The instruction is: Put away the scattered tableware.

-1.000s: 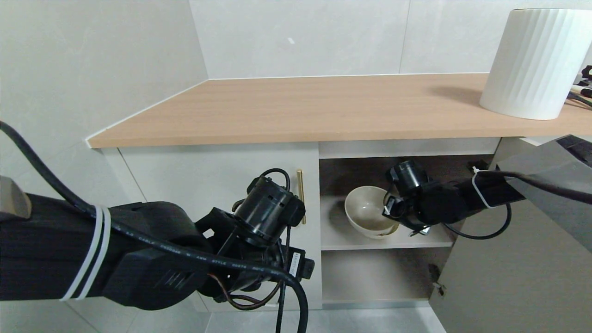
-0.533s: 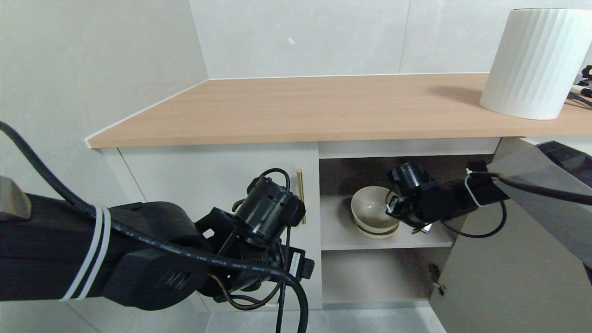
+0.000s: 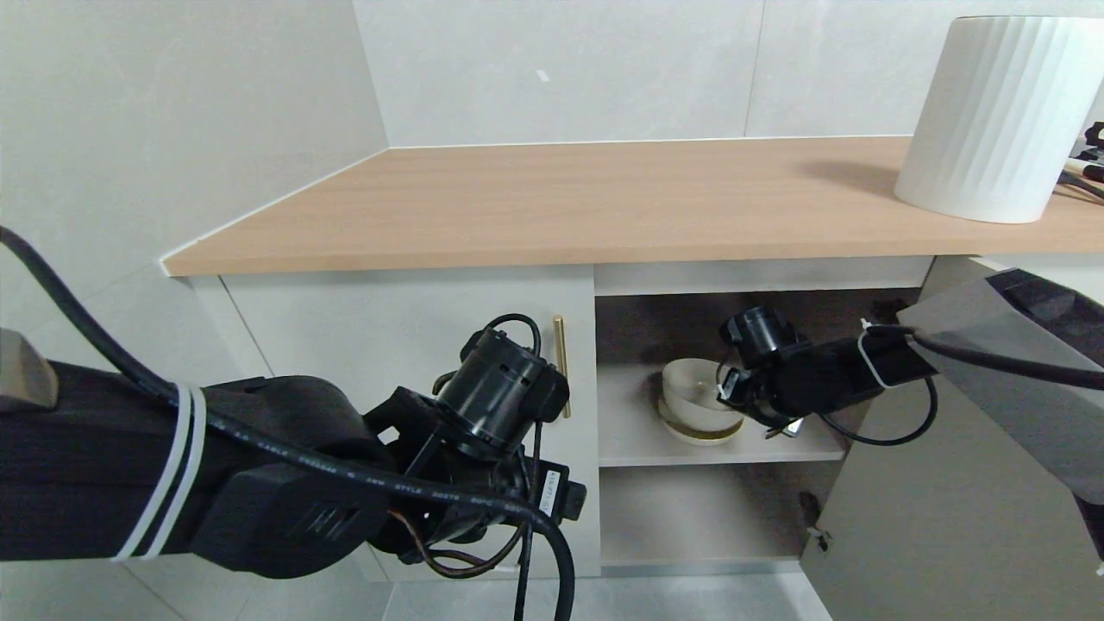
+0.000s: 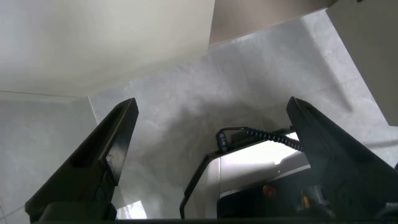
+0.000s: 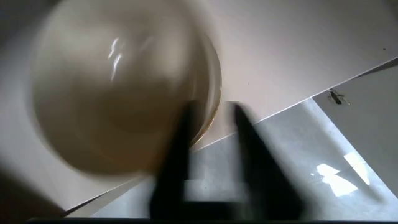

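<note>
Where the right hand [image 5: 214, 115] sits inside the open cabinet [image 3: 655, 323], the beige bowl [image 3: 693, 390] lies right at its tip, over a gold-rimmed dish [image 3: 700, 429] on the middle shelf [image 3: 630, 440]; whether that hand grips the bowl, I cannot tell. Outside the cabinet, well apart from both, the left hand [image 4: 211, 109] is spread wide, holding nothing.

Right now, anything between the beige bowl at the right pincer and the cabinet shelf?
Yes: a gold-rimmed dish lies on the white cabinet shelf, directly beneath the beige ceramic bowl at the right pincer. Whether they touch is unclear. Nothing else visible is in the way.
</note>
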Tool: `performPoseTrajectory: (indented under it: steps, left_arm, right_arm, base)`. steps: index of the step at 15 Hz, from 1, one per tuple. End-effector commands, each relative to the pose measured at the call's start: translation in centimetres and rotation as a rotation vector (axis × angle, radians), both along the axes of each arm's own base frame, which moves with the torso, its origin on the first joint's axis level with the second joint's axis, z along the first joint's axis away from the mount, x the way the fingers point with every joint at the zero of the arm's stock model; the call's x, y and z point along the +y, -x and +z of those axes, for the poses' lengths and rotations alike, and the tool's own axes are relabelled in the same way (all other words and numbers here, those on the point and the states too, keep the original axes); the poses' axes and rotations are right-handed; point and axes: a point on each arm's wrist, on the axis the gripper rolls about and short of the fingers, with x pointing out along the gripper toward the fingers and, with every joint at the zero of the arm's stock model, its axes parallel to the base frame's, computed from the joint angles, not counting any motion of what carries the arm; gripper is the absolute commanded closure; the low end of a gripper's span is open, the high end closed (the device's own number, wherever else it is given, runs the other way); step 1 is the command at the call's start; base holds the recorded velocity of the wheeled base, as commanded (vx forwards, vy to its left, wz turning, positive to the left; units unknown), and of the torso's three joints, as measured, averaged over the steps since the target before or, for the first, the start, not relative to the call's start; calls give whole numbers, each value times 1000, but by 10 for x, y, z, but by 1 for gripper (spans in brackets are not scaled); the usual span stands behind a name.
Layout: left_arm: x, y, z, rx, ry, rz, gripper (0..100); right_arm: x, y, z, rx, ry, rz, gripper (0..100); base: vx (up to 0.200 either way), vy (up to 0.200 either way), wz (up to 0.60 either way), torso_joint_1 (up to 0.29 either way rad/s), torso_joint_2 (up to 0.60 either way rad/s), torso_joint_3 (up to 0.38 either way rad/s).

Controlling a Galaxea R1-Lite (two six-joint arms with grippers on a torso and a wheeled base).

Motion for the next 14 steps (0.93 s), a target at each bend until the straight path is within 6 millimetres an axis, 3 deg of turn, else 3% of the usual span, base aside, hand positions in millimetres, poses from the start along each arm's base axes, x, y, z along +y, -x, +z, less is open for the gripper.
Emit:
performPoseTrajectory:
  steps: [1, 6, 7, 9, 10, 14]
  left_arm:
    - [0, 0, 0, -1, 0, 0, 0]
    - [0, 0, 0, 6, 16, 16, 0]
    - [0, 0, 0, 6, 16, 18, 0]
    - [1, -1, 1, 5, 18, 22, 0]
    - [2, -1, 2, 2, 24, 27, 0]
    - [9, 0, 8, -11, 35, 42, 0]
  right_arm:
    - [0, 0, 1, -1, -2, 2, 0]
    - [3, 11, 14, -7, -11, 23, 0]
    - [13, 31, 25, 0, -10, 78, 0]
    - [17, 51, 37, 9, 9, 153, 0]
    - [22, 73, 56, 1, -1, 235, 0]
    - [21, 118, 84, -19, 20, 384, 0]
  base:
    - [0, 0, 0, 0, 0, 0]
    - [0, 0, 0, 0, 0, 0]
    - [0, 0, 0, 0, 0, 0]
    - [0, 0, 0, 0, 0, 0]
    - [0, 0, 0, 0, 0, 0]
    - [0, 0, 0, 0, 0, 0]
